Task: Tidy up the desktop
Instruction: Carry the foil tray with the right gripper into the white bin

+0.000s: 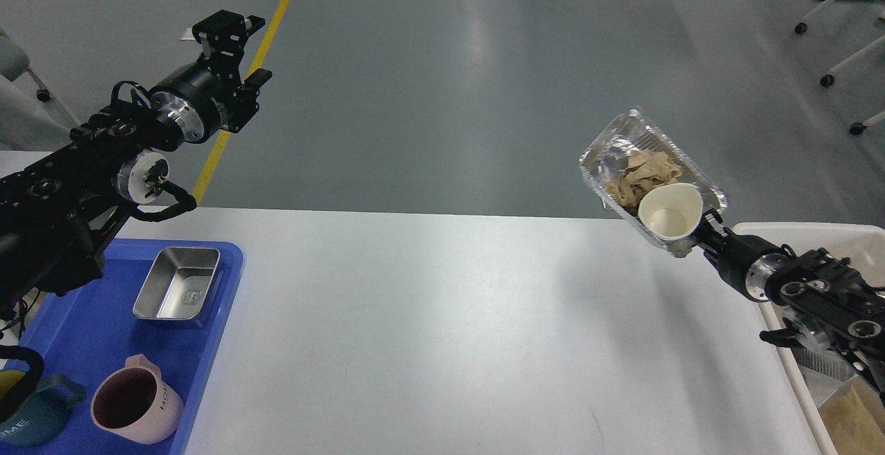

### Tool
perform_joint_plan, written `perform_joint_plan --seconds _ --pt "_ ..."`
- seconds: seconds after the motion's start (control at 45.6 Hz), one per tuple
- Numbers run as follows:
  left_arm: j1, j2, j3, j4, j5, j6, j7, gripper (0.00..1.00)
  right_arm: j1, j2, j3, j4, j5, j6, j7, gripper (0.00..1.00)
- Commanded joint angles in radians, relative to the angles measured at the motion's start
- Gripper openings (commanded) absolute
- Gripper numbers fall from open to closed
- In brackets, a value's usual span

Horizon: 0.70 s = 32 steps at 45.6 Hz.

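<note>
The white desktop fills the lower part of the head view. My right gripper is shut on the near edge of a foil tray and holds it tilted in the air above the desktop's far right corner. The foil tray holds crumpled brown paper and a white paper cup. My left gripper is open and empty, raised high beyond the desktop's far left corner.
A blue plastic tray at the left holds a steel container, a pink mug and a blue mug. A white bin stands at the right edge with foil and brown paper inside.
</note>
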Motion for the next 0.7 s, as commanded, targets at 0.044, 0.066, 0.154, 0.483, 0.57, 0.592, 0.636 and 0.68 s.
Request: perform_joint_plan --seconds 0.044,0.066,0.154,0.483,0.57,0.592,0.636,0.68 --pt "0.029 -0.017 -0.047 0.068 -0.011 0.003 -0.023 0.79 -0.109 -0.019 0.151 -0.068 0.114 -0.001 0.000 0.00" --pt "0.032 -0.017 -0.053 0.073 -0.016 0.003 -0.025 0.79 -0.122 -0.022 0.168 -0.074 0.125 -0.001 0.000 0.00" --pt "0.035 -0.020 -0.065 0.088 -0.042 0.003 -0.026 0.79 -0.171 -0.038 0.222 -0.094 0.165 -0.003 -0.002 0.00" --pt "0.037 -0.026 -0.114 0.141 -0.095 0.003 -0.066 0.79 -0.312 -0.138 0.262 -0.168 0.303 0.017 -0.006 0.00" --pt "0.038 -0.026 -0.114 0.156 -0.160 0.003 -0.100 0.79 -0.344 -0.147 0.263 -0.169 0.326 0.019 -0.006 0.00" --pt "0.038 -0.025 -0.114 0.160 -0.173 0.003 -0.109 0.79 -0.352 -0.149 0.263 -0.169 0.331 0.019 -0.006 0.00" --pt "0.038 -0.025 -0.114 0.168 -0.198 0.003 -0.130 0.79 -0.361 -0.152 0.263 -0.172 0.337 0.017 -0.006 0.00" --pt "0.038 -0.025 -0.114 0.177 -0.218 0.002 -0.152 0.79 -0.367 -0.150 0.265 -0.182 0.337 0.019 -0.006 0.00"
